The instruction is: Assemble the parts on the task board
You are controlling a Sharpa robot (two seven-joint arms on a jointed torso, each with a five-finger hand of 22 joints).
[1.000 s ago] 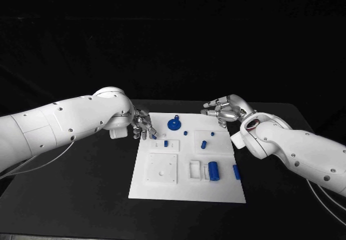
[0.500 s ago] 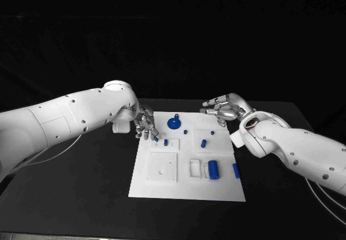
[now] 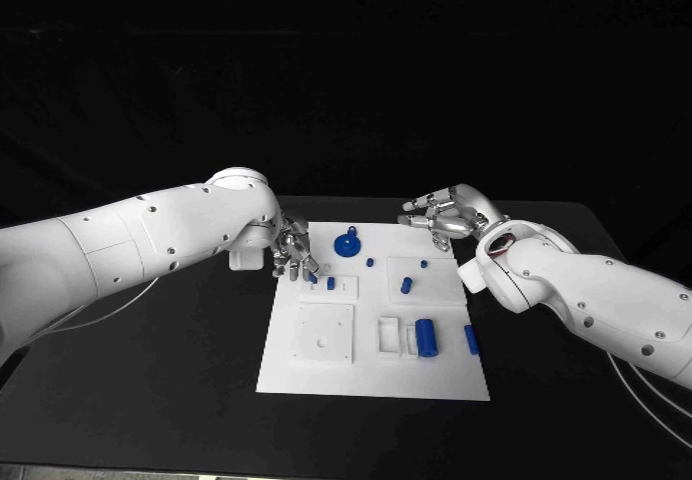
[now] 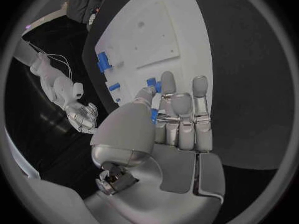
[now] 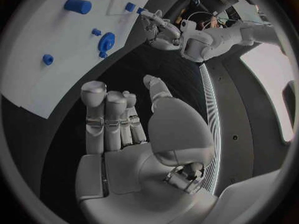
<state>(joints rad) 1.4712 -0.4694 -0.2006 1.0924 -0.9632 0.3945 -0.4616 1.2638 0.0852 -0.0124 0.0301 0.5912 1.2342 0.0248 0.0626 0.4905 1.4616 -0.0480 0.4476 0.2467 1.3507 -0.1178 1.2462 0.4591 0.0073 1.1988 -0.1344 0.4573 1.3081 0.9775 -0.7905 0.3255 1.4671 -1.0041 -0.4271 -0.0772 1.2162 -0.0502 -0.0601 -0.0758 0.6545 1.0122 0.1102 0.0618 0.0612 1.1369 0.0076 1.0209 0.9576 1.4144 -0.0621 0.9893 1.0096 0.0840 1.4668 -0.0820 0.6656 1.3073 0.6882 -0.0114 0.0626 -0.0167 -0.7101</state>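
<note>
White is the board (image 3: 325,375) in the head view, lying flat in the middle of the black table (image 3: 159,400). The left hand (image 3: 296,256) hangs over the board's far left corner, with its fingers pointing down at a small blue peg (image 3: 332,284) just beside them. The peg lies toward the robot from the fingertips. The right hand (image 3: 440,222) sits at the board's far edge, toward the right, so the left hand is the nearer one. A fat blue tube (image 3: 426,338) lies near the front, its long side running away from the robot.

From the left wrist, the left hand (image 4: 171,127) has its fingers side by side and stretched out over the board (image 4: 156,35). A bit of blue shows at the fingertips, but whether it is pinched cannot be told.

From the right wrist, the right hand (image 5: 127,134) holds nothing, with its fingers close together and bent. The blue round knob (image 5: 106,42) lies ahead on the board (image 5: 37,79).
</note>
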